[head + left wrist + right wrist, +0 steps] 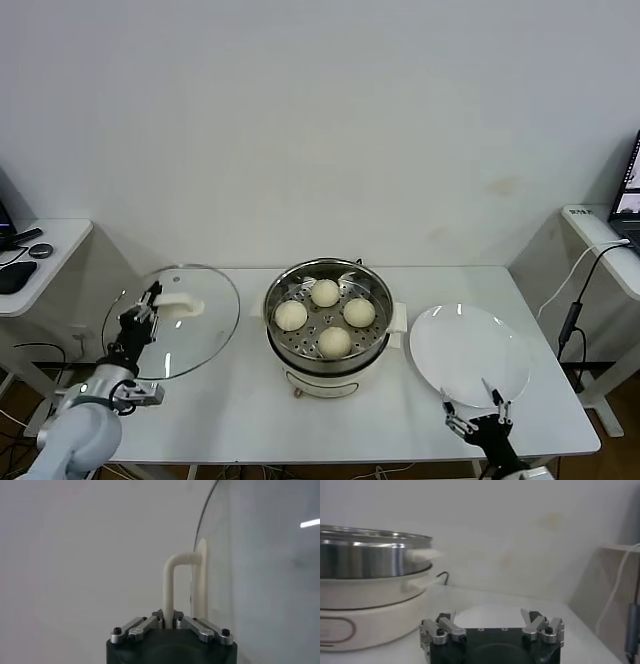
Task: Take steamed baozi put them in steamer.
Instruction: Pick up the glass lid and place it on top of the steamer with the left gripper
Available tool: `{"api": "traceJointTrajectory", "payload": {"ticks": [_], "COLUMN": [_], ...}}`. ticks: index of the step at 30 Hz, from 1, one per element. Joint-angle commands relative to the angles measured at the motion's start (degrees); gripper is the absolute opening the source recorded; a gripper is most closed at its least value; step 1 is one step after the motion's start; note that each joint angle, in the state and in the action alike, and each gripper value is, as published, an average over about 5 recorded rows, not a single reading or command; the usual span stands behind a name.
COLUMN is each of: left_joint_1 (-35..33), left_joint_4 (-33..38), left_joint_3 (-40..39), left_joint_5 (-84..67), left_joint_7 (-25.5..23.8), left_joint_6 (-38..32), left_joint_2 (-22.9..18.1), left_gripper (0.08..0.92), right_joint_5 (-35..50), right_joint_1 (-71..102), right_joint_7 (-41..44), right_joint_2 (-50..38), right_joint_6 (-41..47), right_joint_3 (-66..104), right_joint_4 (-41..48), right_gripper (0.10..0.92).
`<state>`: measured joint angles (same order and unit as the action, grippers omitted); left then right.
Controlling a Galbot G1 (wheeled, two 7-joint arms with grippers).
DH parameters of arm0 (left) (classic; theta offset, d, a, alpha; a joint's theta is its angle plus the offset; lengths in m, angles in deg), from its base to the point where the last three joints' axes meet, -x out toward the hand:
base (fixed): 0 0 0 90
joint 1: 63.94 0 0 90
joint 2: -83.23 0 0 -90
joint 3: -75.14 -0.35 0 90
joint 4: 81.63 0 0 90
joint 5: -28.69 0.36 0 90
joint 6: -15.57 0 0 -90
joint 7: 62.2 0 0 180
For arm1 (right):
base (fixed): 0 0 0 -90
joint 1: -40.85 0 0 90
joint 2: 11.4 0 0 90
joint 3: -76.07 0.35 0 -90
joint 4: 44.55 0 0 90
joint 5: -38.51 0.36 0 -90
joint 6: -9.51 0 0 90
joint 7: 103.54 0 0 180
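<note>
Several cream-white steamed baozi lie on the perforated tray inside the steel steamer at the middle of the table. To its left is the round glass lid. My left gripper is shut on the lid's cream handle. In the left wrist view the handle runs down between the closed jaws of that gripper. My right gripper stands open and holds nothing at the near edge of the flat white plate; in its wrist view the gripper faces the back wall, with the steamer off to the left.
The plate lies right of the steamer, close to its side handle. A small side table with dark items stands at the far left. A desk with a laptop and a hanging cable is at the far right.
</note>
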<state>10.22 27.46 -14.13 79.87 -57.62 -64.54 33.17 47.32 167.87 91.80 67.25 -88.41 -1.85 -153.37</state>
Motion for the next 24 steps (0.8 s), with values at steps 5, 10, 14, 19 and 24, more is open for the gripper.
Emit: {"api": "traceJointTrajectory", "payload": {"ticks": [5,10,14,19,24], "left_joint_1": [14.64,22.67,28.09,31.12,31.50], "left_joint_4": [15.15,11.75,7.95,3.55,0.07], "left_joint_3": [-21.56,-31.59,-38.70,-42.78,-43.85], "left_joint_5": [-8.62,2.71,12.45,19.26,22.23], "left_joint_7": [-8.56,-14.15,-18.94,-21.02,-21.62], "left_joint_6": [23.76,25.61,26.66,27.01,26.89], "left_joint_2": [4.41,-2.13,-8.41,-14.66,-18.62], "left_gripper": [0.172,0.172,0.172,0.172,0.172], "right_joint_5": [-6.02,-10.83,-11.98,-12.44,-12.62], "right_joint_1": [-0.60,-1.69,-2.27,-2.24,-1.83], "right_joint_7": [-0.13,-1.61,-2.50,-2.70,-2.76], "right_joint_2": [1.79,3.15,3.61,3.95,3.84], "right_joint_6": [-1.74,-1.92,-1.66,-1.52,-1.52], "right_joint_3": [-4.05,-3.23,-2.75,-3.37,-3.28], "right_joint_4": [1.72,2.46,2.73,2.45,2.06], "right_gripper": [0.823,0.823,0.823,0.823,0.823]}}
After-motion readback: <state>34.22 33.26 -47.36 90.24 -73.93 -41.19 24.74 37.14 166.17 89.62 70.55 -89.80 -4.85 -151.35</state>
